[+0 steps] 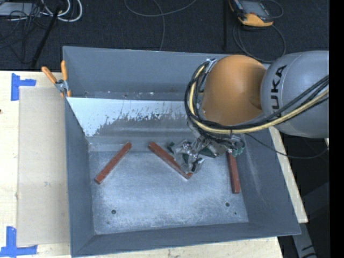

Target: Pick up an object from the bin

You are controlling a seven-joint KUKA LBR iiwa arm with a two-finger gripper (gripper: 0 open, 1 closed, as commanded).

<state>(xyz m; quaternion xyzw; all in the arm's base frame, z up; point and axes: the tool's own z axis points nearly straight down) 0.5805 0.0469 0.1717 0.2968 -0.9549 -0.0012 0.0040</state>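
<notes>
**Kid:** Sticks, three brown ones, lie in the grey bin [161, 206]. Where is the pincer [189, 159]?

**Me:** Down low, on the right end of the middle stick [163, 153].

**Kid:** Is it open or closed?

**Me:** I can't tell. The orange cover [231, 90] hangs right above it.

**Kid:** What could go wrong?

**Me:** It's at the very tip, I think. The stick could tilt, swing and slip out, or just get pushed along the floor. The left stick [113, 162] and right stick [234, 173] lie apart, so they look safe.
</notes>
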